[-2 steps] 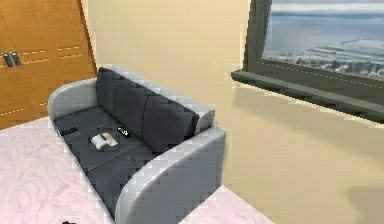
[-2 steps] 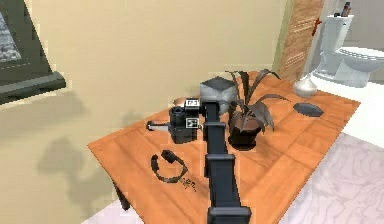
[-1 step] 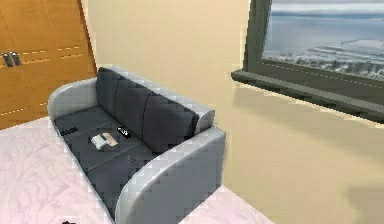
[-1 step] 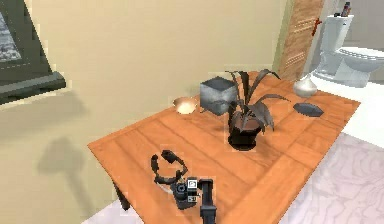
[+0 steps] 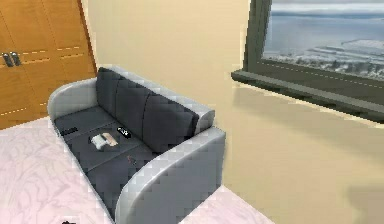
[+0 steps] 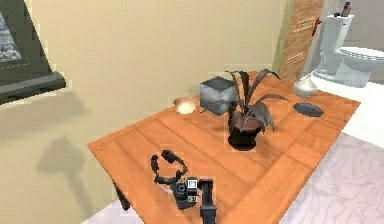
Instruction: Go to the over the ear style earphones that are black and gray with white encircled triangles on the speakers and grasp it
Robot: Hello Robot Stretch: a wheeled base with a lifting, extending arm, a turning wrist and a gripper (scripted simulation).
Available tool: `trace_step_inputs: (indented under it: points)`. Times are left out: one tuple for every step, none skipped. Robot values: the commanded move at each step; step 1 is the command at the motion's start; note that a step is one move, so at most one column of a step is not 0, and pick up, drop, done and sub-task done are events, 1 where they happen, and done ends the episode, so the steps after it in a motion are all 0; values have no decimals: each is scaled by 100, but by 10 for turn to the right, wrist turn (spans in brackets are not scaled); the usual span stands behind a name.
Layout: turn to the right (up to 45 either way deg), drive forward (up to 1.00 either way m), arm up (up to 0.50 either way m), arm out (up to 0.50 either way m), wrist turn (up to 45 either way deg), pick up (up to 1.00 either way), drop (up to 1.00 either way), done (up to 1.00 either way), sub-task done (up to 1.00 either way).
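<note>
Orange-wood table [image 6: 140,140] against a cream wall [image 6: 150,45]; potted plant [image 6: 247,115] mid-top, taken as the reference for all positions below.

Position of pincer [image 6: 178,188], at the end of the dark arm [image 6: 207,205]: nearer the camera than the plant and to its left, toward the table's near edge. Fingers open. Nothing seen held; the dark arched shape right at the far end is the fingers themselves.

Step in hand, by judgement: finding the earphones and going to them.
- Once within reach, keep the base parked and correct with lift, reach and wrist only.
- Aim for the arched band, not a bulky ear pad; set the fingers across it.
- Descend slowly to avoid shoving the set along.
- Lift straight up, then confirm a free hang.

Earphones [image 6: 165,163]: not made out on the tabletop.

Farther out:
- grey box [image 6: 217,95], just behind the plant to its left
- bowl [image 6: 184,104], left again of the box
- pale vase [image 6: 305,87] and dark dish [image 6: 309,109], right of the plant
- toilet [image 6: 355,60], far beyond the plant on the right
- window [image 6: 25,60], far to the plant's left on the wall
</note>
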Motion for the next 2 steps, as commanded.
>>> trace_step_inputs:
  points:
    - [0, 0, 10, 0, 0, 0, 0, 0, 0]
    - [0, 0, 0, 0, 0, 0, 0, 100, 0]
